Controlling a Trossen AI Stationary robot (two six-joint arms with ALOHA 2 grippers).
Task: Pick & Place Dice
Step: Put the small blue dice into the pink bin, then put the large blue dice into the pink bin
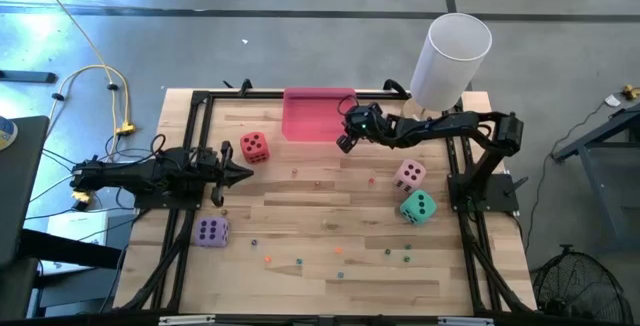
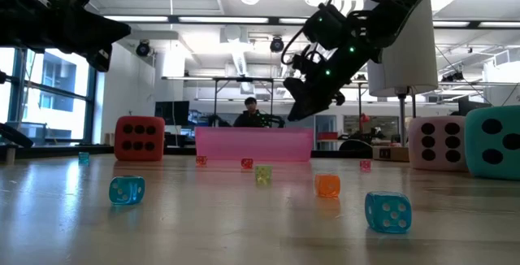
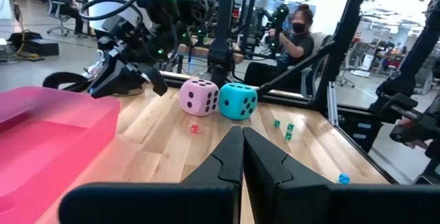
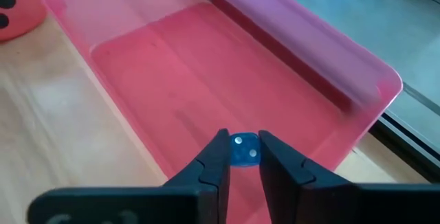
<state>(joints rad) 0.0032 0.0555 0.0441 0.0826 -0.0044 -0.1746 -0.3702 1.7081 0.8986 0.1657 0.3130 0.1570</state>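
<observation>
Left gripper (image 1: 243,174) pinched together, empty, raised beside soft red cube die (image 1: 254,146). Further right, right gripper (image 4: 239,157) raised above shallow pink plastic tray (image 4: 289,31), clamped on tiny translucent blue die (image 4: 243,148). Beyond, soft pink die (image 1: 409,174) touching soft teal die (image 1: 418,206).

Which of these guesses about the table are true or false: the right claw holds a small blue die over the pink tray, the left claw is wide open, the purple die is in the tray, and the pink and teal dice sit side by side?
1. The right gripper holds a small blue die over the pink tray. True.
2. The left gripper is wide open. False: its fingers are shut together, holding nothing.
3. The purple die lies in the tray. False: it sits on the table near the left arm.
4. The pink die and teal die sit side by side. True.
</observation>
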